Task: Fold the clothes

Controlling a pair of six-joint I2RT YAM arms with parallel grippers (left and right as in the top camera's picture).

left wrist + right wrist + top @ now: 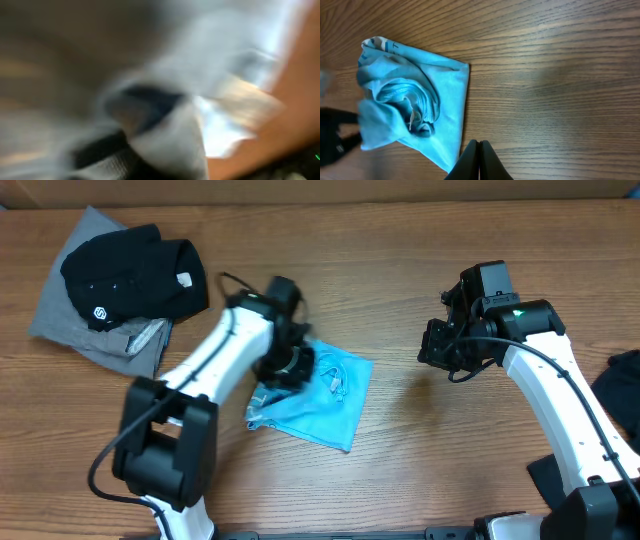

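A: Middle of the table point(400, 260), and there's the blue garment point(335, 402). It's partly bunched up, partly flat: one clean straight edge on its right side, a rumpled heap on its left.

B: And the left gripper point(288, 368) is right down on that rumpled part, with the white arm reaching in from the lower left.

A: Has it got hold of the cloth?

B: Cannot tell. From overhead the black head covers its own fingers, and the left wrist picture is pure blur, just pale blue-grey fabric smeared against brown wood, nothing sharp.

A: What about the right gripper point(479, 144)?

B: Fingers pressed together, no gap, nothing between them. Overhead puts it above bare wood to the right of the garment, apart from it.

A: Its wrist camera gives the sharpest look at the cloth.

B: It does. Folds swirl in toward the middle, there's a bit of pale print at the far corner, and a black shape sits at the left edge of that picture, against the cloth.

A: Anything else lying about?

B: Top left corner, a black garment point(130, 275) lies on a grey garment point(60, 315), both crumpled. Well away from the blue one. At the right edge, a dark cloth point(622, 385) is half out of the picture.
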